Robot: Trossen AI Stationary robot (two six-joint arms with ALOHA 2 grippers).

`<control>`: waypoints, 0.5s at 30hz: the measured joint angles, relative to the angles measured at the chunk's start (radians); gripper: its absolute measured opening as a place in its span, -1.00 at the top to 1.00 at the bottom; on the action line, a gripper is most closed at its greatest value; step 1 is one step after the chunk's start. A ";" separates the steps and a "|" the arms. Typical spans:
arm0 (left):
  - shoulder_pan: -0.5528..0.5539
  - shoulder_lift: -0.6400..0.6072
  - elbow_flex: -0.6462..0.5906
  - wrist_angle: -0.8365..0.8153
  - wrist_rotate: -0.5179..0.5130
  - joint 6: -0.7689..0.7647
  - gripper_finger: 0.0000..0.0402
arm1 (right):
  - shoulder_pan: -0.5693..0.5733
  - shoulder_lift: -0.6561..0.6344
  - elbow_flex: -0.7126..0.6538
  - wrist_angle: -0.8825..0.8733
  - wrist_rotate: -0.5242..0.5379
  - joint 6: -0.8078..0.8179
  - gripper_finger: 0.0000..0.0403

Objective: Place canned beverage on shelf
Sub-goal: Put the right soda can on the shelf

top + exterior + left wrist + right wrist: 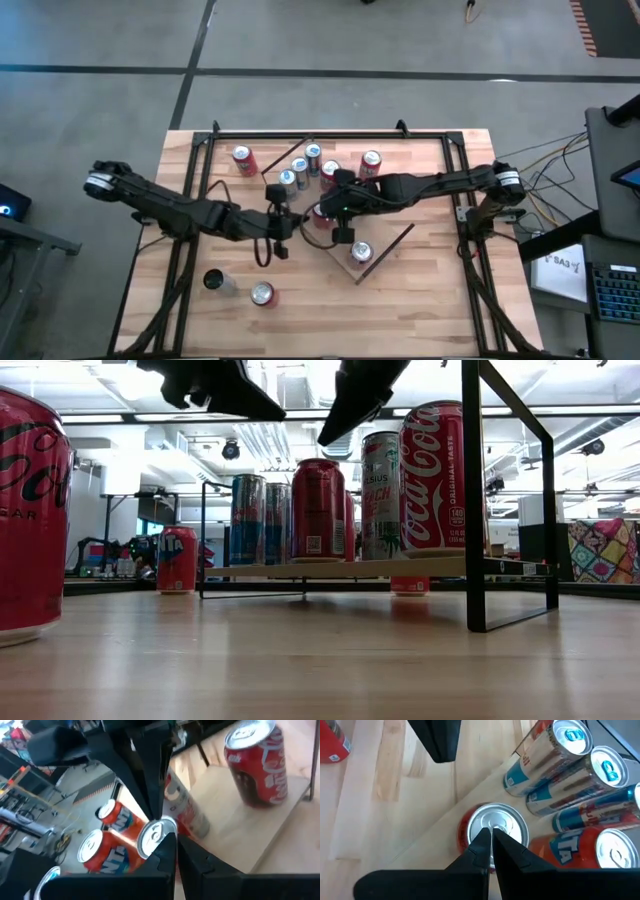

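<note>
The shelf (390, 238), a light-wood board with a thin dark rim, sits mid-table and bears several cans. A red can (320, 214) with a silver lid (495, 824) stands upright on its base near the shelf's left edge. My right gripper (323, 211), shut, points down at this lid in the right wrist view (491, 837). My left gripper (296, 228) is shut and empty, left of that can and above the table (176, 851). A Coca-Cola can (361, 252) stands at the shelf's near end. Blue-and-silver cans (300, 167) stand at the far side. My right gripper comes slanting down from the table's right with its shut fingertips (485, 842) over the red can's lid. The fingers themselves cover the spot, and the low view (324, 442) hints at a small gap. I cannot tell whether they touch.
A black metal frame (470, 490) rises around the shelf. A red can (243, 160) stands at the far left of the table. A dark can (215, 282) and another red can (262, 294) stand at the near left. Bare planks (430, 300) lie at the near right.
</note>
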 joint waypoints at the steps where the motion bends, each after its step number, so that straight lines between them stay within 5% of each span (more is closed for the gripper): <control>1: 0.002 -0.006 -0.026 0.038 0.009 0.000 1.00 | 0.000 0.000 -0.006 0.010 -0.004 -0.002 0.96; 8: 0.012 -0.009 -0.133 0.280 0.007 0.034 1.00 | 0.000 0.000 -0.025 0.026 -0.003 -0.001 0.96; 15: 0.034 -0.008 -0.144 0.297 0.007 0.036 1.00 | 0.001 0.000 -0.025 0.022 -0.003 0.000 0.96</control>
